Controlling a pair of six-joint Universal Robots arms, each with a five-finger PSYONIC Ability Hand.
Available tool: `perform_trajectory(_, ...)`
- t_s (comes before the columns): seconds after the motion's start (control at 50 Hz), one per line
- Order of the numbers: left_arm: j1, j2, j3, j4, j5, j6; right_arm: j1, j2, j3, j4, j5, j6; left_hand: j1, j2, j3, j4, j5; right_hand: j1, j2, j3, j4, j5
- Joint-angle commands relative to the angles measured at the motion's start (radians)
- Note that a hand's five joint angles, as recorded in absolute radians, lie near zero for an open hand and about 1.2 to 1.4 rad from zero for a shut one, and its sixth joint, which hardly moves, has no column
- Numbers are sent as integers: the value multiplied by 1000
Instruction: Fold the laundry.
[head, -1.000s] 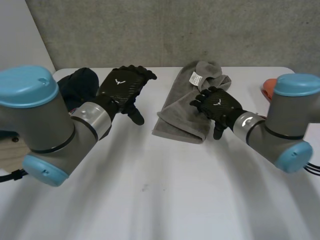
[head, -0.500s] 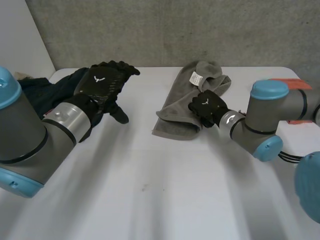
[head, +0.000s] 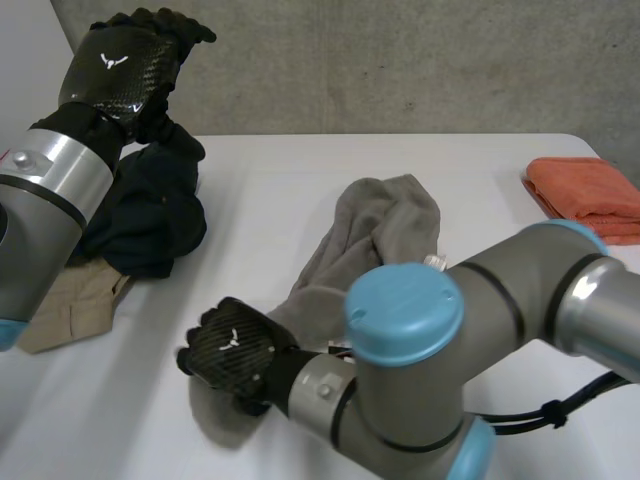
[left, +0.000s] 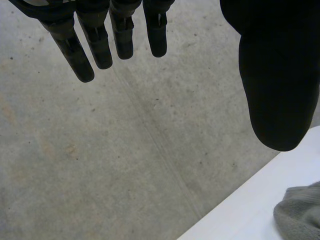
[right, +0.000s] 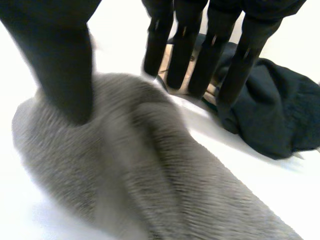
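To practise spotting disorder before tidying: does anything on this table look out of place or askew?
The grey towel lies rumpled and askew, stretched diagonally, its near end bunched under the right hand. The dark garment is heaped on a tan garment. The orange cloth alone looks folded.

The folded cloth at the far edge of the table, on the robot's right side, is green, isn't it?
Not green. The folded cloth at the far edge of the table, on the robot's right side, is orange. The head view shows it.
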Motion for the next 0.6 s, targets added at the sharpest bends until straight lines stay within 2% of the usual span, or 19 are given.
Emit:
perform_trajectory(0.02, 0, -8, -63, -22, 2, -6, -27, 4, -78, 4, 337, 34, -34, -9, -12, -8, 5, -568, -612, -629, -643, -619)
perform_trajectory(0.08, 2, -6, -95, -25, 2, -3, -102, -73, -56, 9, 333, 36, -22, 3, 0, 4, 17, -568, -612, -629, -643, -619)
perform_trajectory(0.1, 2, -6, -112, -30, 2, -3, -168, -142, -32, 18, 310, 37, -11, 14, 12, 15, 29, -568, -612, -629, -643, -619)
perform_trajectory(0.16, 2, -8, -138, -66, 2, -3, -257, -229, 2, 70, 272, 28, 57, 81, 79, 83, 96, -568, -612, -629, -643, -619)
perform_trajectory(0.24, -1, -17, -174, -145, 2, -4, -331, -244, 4, 189, 249, 16, 116, 140, 138, 141, 155, -568, -612, -629, -643, -619)
perform_trajectory(0.36, -11, -41, -247, -246, 2, 2, -388, -228, 8, 233, 245, -48, 148, 173, 170, 174, 187, -568, -612, -629, -643, -619)
perform_trajectory(0.46, -11, -90, -292, -291, 0, 5, -446, -147, 8, 210, 238, -280, 142, 167, 164, 168, 181, -568, -612, -629, -643, -619)
perform_trajectory(0.48, -11, -106, -301, -294, 0, 5, -463, -123, 8, 200, 227, -374, 136, 161, 158, 162, 176, -568, -612, -629, -643, -619)
perform_trajectory(0.54, -11, -132, -306, -294, 3, 5, -480, -89, 9, 182, 189, -508, 125, 149, 147, 151, 164, -568, -612, -629, -643, -619)
perform_trajectory(0.6, -6, -166, -307, -295, 13, 5, -501, -32, 1, 144, 111, -617, 122, 146, 144, 148, 161, -568, -612, -629, -643, -619)
